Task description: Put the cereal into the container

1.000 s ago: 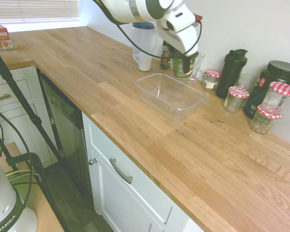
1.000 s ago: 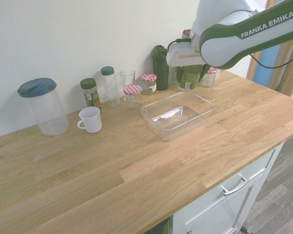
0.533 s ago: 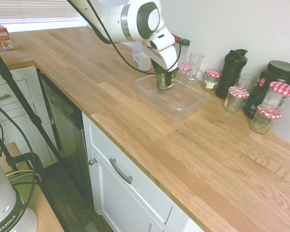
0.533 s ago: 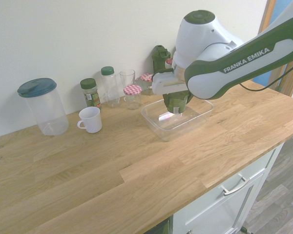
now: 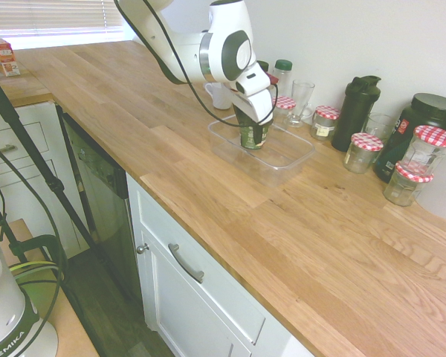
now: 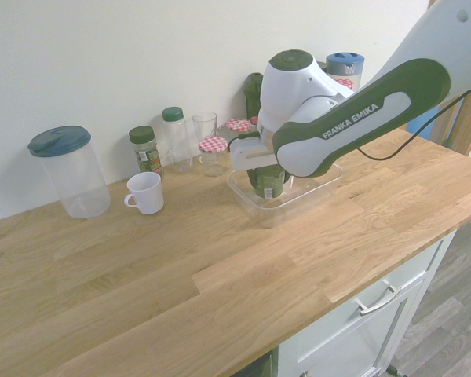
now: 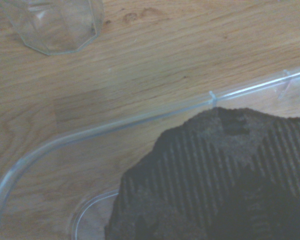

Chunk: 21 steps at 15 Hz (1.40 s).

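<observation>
Your gripper [image 5: 251, 111] closes around the green cereal tub [image 5: 253, 135] at the clear container [image 5: 293, 155], its 2 fingertips largely hidden; the wrist view crops the dark lid.

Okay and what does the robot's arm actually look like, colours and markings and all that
The arm is white with rounded, bulging joints and dark green panels, one lettered FRANKA EMIKA in white. A grey band rings one section. A thin black cable loops along the outside, and the hand end is white and blocky.

Wooden countertop [image 6: 180, 283] bearing jars, mug [image 6: 145, 193] and clear container [image 6: 298, 206]
</observation>
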Tool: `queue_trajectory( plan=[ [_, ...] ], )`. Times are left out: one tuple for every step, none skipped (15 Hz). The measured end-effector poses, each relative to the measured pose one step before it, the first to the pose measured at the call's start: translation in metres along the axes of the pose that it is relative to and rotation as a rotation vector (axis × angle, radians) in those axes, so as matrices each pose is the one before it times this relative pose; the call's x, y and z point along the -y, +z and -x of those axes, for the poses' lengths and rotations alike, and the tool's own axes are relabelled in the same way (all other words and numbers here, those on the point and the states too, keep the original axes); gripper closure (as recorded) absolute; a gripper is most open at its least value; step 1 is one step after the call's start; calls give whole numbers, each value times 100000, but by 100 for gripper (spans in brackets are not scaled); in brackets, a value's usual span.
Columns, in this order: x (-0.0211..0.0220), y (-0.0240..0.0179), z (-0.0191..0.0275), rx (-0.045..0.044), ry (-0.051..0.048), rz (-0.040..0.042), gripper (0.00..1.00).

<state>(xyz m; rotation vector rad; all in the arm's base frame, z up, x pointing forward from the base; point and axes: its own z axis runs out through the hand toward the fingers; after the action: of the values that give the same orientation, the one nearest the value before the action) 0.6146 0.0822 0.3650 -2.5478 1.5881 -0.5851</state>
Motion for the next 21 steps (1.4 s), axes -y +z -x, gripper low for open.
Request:
queue_trajectory(
  plan=[
    [256,438,-158,54,437,126,100],
    [289,257,-215,-139,408,-96,100],
    [169,159,-195,-255,227,-41,0],
    [41,57,-178,-246,213,19,0],
    [11,8,-104,-119,125,60,0],
    [26,-37,-99,-71,120,18,0],
    [-8,-3,-85,31,143,41,0],
    [-9,4,-36,57,98,44,0],
    [-40,21,-100,-30,72,228,0],
    [-37,27,-123,24,64,153,0],
    [-51,61,-111,10,-27,137,0],
    [-41,40,-86,-59,-5,105,0],
    [-21,12,-56,-49,2,39,0],
    [-9,10,-21,-16,-3,24,0],
    [11,-3,34,16,-68,-11,0],
    [24,-13,64,29,-192,-31,0],
    [36,-16,130,67,-321,-23,0],
    [38,-11,258,151,-465,48,0],
    [-52,36,287,210,-606,232,0],
    [-198,43,238,224,-743,373,0],
    [-340,81,178,245,-621,602,0]
  ],
)
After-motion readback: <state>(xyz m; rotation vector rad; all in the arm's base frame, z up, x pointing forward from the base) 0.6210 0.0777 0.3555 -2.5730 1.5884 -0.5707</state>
